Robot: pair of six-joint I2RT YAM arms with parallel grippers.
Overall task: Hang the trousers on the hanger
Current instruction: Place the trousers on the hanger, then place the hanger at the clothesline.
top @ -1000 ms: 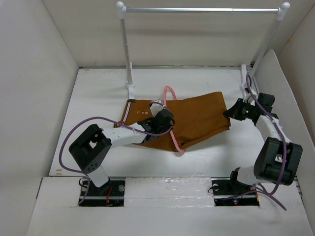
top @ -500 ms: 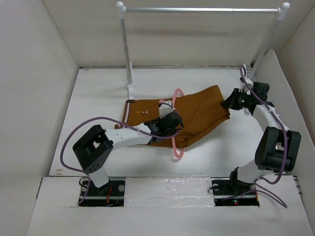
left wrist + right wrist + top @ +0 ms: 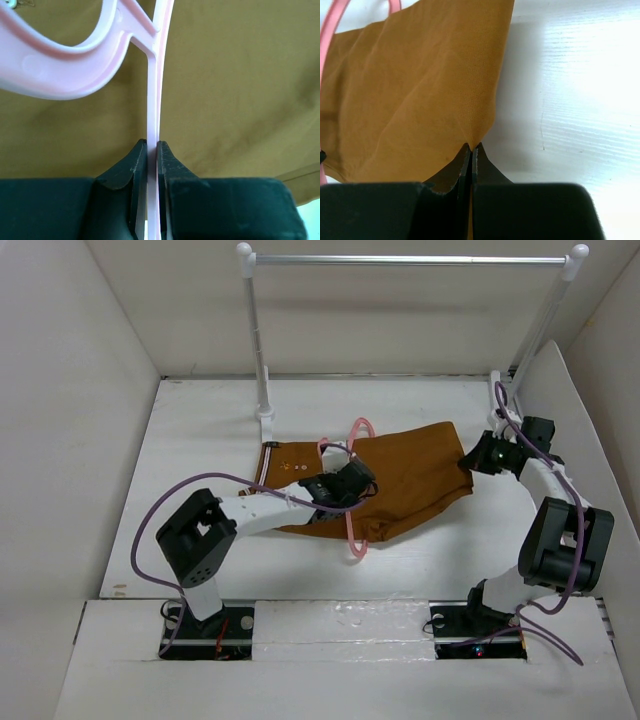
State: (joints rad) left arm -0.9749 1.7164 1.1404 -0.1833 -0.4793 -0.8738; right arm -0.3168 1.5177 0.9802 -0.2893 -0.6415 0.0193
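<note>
Two pinches: both end effectors pressed together, each on something
Left end effector [image 3: 152, 145]: clamped on a thin bar of the hanger [image 3: 60, 80], cloth just behind it
Right end effector [image 3: 471, 146]: nipping the trousers [image 3: 410, 480] at their right edge
Trousers: lying on the table [image 3: 200, 430], hanger crossing their middle
Handling: cloth soft, limp (likely to sag and slide), best held by an edge; hanger light, stiff, slightly springy

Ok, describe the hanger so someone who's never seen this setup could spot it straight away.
Start at the silver rail at the back of the table; just in front of it lie the rust-brown trousers. Crossing their middle is the hanger, pinched by the left gripper. It is the only thin pink plastic thing there, with a curved hook.
</note>
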